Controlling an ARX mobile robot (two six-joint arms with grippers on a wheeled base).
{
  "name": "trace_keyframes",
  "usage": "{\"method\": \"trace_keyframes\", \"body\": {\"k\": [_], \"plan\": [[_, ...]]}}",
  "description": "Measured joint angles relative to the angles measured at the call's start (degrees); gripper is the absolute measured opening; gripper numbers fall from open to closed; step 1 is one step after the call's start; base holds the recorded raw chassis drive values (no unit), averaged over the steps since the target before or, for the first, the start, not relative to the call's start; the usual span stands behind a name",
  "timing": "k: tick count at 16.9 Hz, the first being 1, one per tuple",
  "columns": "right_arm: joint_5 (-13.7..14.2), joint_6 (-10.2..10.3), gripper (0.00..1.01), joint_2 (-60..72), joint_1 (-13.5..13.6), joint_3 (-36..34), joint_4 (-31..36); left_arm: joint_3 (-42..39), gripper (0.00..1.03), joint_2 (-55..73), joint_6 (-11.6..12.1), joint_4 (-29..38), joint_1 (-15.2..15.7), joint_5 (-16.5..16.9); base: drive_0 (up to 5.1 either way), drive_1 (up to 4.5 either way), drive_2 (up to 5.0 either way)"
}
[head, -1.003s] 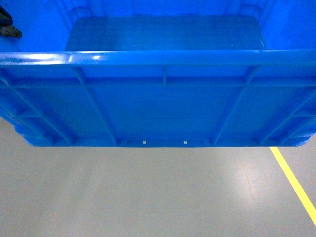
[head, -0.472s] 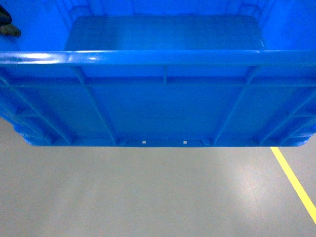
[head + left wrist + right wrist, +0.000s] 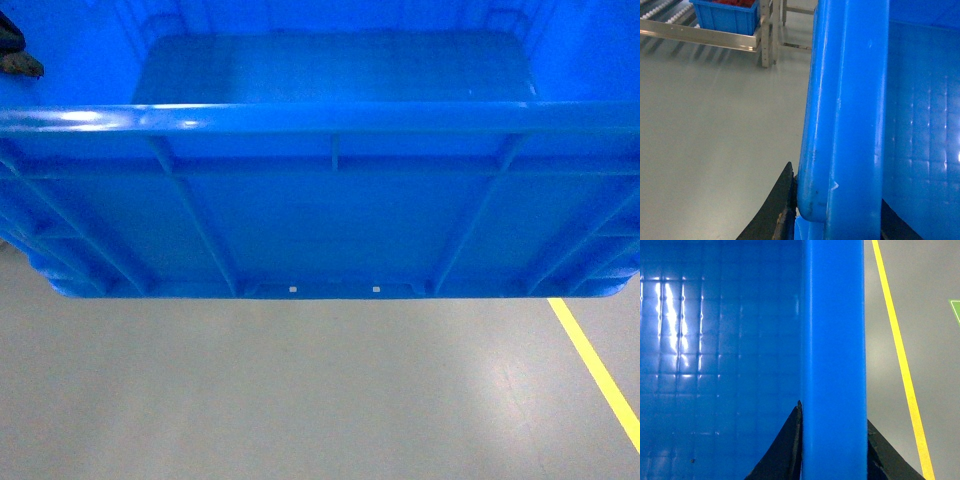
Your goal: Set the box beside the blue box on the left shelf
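The box (image 3: 320,220), a large bright-blue ribbed crate, fills the upper half of the head view and hangs above the grey floor, its open top and smooth floor facing me. My left gripper (image 3: 837,202) is shut on the box's left rim (image 3: 845,100), one black finger (image 3: 782,200) on the outside. My right gripper (image 3: 834,440) is shut on the right rim (image 3: 832,340), with a finger on each side. The left shelf (image 3: 700,37), a steel rack with white rollers, lies far off at the top left of the left wrist view. A blue box (image 3: 727,17) with red contents stands on it.
Grey floor spreads below the box. A yellow floor line (image 3: 600,375) runs along the right and also shows as the yellow line (image 3: 900,355) in the right wrist view. The shelf's steel leg (image 3: 767,35) stands at its near corner.
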Motion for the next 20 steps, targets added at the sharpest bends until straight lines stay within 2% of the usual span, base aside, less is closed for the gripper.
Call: {"method": "trace_keyframes", "body": {"k": [20], "plan": [[-0.02, 0.02, 0.22, 0.02, 0.00, 0.00, -0.02, 0.00, 0.20, 0.00, 0.00, 0.00, 0.00, -0.04, 0.0, 4.35, -4.3]]}}
